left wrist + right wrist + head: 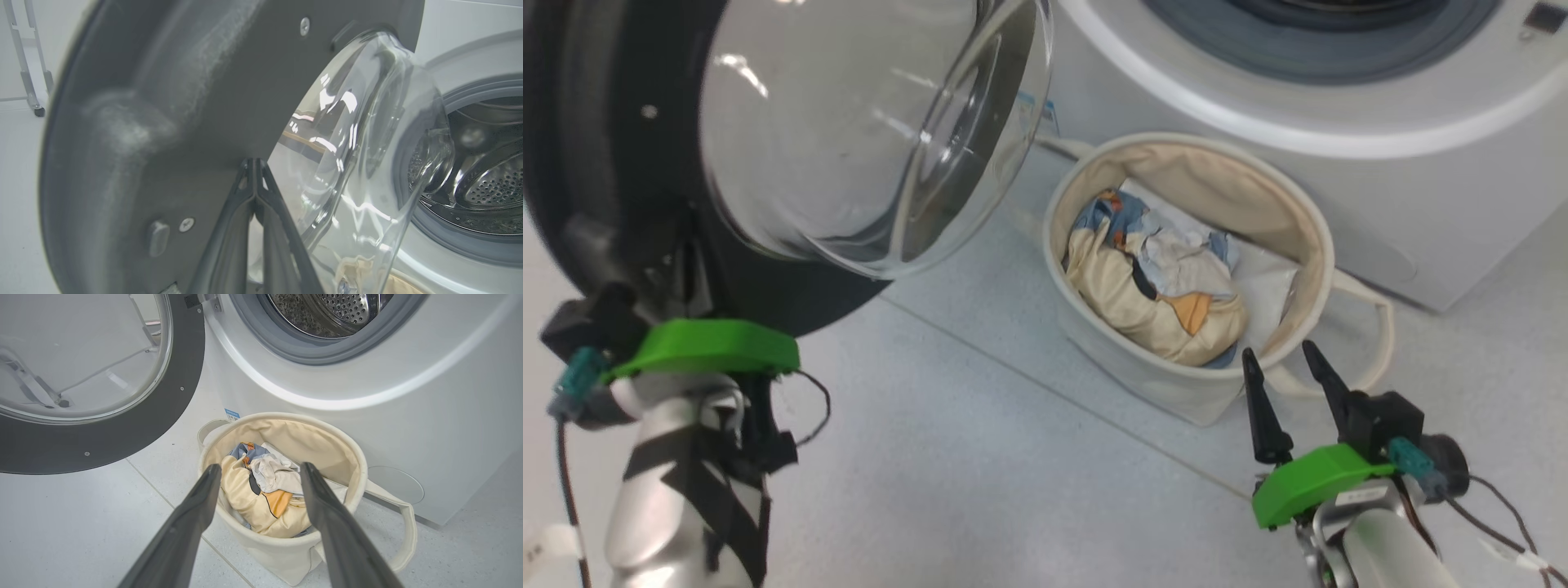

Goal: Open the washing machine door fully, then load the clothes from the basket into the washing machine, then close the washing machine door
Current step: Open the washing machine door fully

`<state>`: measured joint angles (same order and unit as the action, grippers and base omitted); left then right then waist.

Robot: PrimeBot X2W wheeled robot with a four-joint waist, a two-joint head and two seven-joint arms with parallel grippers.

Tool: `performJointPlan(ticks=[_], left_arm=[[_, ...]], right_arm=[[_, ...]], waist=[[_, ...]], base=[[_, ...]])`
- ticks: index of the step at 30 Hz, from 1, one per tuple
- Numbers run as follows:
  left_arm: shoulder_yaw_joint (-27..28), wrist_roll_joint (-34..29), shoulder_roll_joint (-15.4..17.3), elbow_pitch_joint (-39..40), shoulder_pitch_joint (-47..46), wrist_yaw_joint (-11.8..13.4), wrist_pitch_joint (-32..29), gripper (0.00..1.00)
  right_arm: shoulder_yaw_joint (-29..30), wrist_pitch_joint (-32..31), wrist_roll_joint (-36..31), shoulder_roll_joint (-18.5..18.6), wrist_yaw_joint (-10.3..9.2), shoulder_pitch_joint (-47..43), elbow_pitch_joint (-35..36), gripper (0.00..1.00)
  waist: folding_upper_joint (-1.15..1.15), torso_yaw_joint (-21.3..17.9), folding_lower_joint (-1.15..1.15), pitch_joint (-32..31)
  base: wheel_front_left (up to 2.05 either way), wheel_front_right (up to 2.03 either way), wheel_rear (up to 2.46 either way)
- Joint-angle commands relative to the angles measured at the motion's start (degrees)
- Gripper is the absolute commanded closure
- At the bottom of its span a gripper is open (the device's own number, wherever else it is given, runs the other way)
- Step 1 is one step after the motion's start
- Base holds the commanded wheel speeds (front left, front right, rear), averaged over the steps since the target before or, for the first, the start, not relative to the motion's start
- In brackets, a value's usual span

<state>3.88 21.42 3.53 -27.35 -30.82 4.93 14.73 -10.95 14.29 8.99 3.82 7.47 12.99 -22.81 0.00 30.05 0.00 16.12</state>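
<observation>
The clothes look soft and light, best pinched at their six-o'clock cream bulge; right gripper spread, left gripper clenched.

I can't read a single word or number on my feeds. The nearest thing is a small blue-and-white sticker low on the washing machine, by the left edge of its front panel. Its print is too small for me to make out. A white strip along the lower edge of the green bracket carries dark marks, and so does a white tag on a cable. Both are too blurred for me to read.
</observation>
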Motion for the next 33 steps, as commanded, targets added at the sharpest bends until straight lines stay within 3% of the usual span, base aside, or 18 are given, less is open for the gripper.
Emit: performJointPlan(ticks=[1, 15, 21, 26, 33], left_arm=[[4.28, 0.23, 2.01, 0.31, -3.49, -0.47, 0.27, 1.0], [18.57, -1.77, 0.52, -5.03, -9.16, -3.43, 0.27, 1.0], [19.73, -5.94, -0.25, -4.58, -8.55, -5.68, 0.27, 1.0], [16.08, -7.25, -0.6, -2.36, -6.31, -7.34, 0.27, 1.0], [0.66, 2.07, -0.64, 1.67, 0.4, -7.96, 0.27, 1.0]], right_arm=[[-1.72, 0.71, -0.87, 0.01, 0.02, 2.2, 0.91, 0.0], [-1.13, 0.13, -2.4, 2.78, 0.02, 5.96, -0.08, 0.0], [-0.18, 0.33, -2.34, 2.05, 0.02, 6.01, -0.03, 0.0], [0.57, 0.62, -0.87, 0.67, 0.02, 4.87, -0.22, 0.0], [3.42, 0.69, 3.25, -0.77, 0.02, -0.32, 7.02, 0.0]], waist=[[0.0, 0.73, 0.0, 3.72], [0.0, 0.65, 0.0, 6.88], [0.0, 0.73, 0.0, 4.95], [0.0, 0.56, 0.0, 0.96], [0.0, -1.12, 0.0, -8.0]], base=[[0.0, 0.0, 0.0], [0.0, 0.0, 0.0], [0.0, 0.0, 0.0], [0.0, 0.0, 0.0], [0.0, 0.0, 0.0]])
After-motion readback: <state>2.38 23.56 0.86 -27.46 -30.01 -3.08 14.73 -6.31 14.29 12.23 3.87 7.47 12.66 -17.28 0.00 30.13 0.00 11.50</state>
